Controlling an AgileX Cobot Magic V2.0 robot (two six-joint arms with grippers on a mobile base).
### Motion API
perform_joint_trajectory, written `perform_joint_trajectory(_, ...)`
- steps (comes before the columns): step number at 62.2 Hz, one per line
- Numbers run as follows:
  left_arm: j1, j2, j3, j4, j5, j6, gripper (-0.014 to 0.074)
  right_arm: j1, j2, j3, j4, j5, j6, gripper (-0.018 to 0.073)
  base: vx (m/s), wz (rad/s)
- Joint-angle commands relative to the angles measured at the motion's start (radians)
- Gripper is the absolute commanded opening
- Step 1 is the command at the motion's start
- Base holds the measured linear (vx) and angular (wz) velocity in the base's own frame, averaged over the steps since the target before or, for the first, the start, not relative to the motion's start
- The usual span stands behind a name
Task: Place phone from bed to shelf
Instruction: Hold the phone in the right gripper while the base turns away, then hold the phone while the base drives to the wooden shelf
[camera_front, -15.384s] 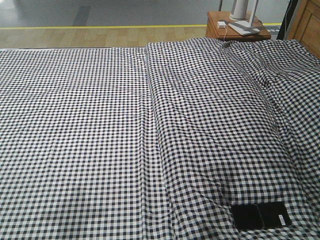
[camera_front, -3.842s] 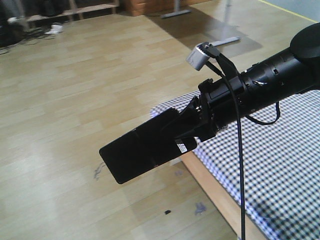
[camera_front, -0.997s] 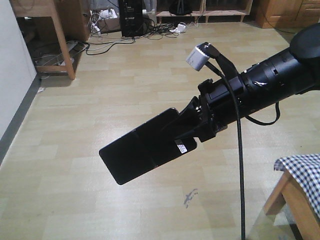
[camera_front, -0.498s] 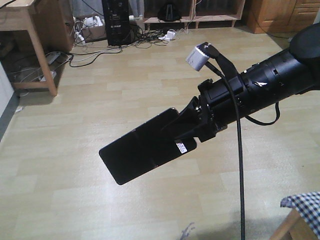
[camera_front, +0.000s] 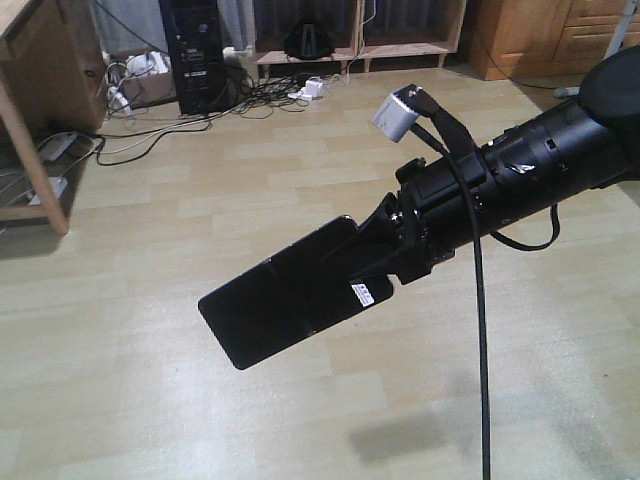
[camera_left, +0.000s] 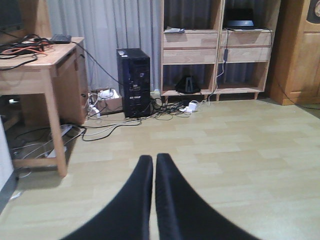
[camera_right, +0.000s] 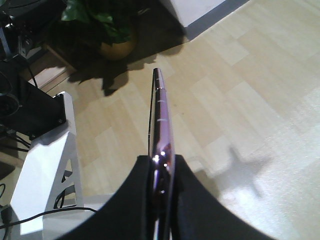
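The right gripper (camera_front: 385, 250) is clamped on one end of the phone (camera_front: 285, 295), held in the air over a pale plank floor (camera_front: 150, 400). In the front view the phone's glossy black face slopes down to the left, with its white sticker (camera_front: 362, 294) just beside the gripper; the end between the jaws is hidden. The arm behind it is cut off by the right edge. The right wrist camera shows the phone only edge-on, as a thin pinkish-metallic strip between two black fingers (camera_right: 135, 200) whose bases run out of the frame.

The left gripper (camera_left: 153, 159) has its jaws pressed together with nothing between them, leaving only a hairline gap. Across the floor from it stands the shelf (camera_left: 217, 47), with its top cut off. A dark object in the lower left compartment is too dim to name. Left of the shelf are a black computer tower (camera_left: 133, 82), tangled cables (camera_left: 165, 107) and a wooden desk (camera_left: 40, 65)
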Motion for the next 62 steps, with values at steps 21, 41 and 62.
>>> perform_joint_trajectory(21,-0.004,-0.013,-0.021,-0.009,-0.072,-0.006,0.0001,-0.003,-0.046,-0.026,0.079,0.066,-0.004,-0.0002,0.39,-0.18)
perform_joint_trajectory(41,-0.004,-0.013,-0.021,-0.009,-0.072,-0.006,0.0001,-0.003,-0.046,-0.026,0.079,0.066,-0.004,-0.0002,0.40,-0.31)
perform_joint_trajectory(62,-0.004,-0.013,-0.021,-0.009,-0.072,-0.006,0.0001,-0.003,-0.046,-0.026,0.079,0.066,-0.004,-0.0002,0.42,-0.33)
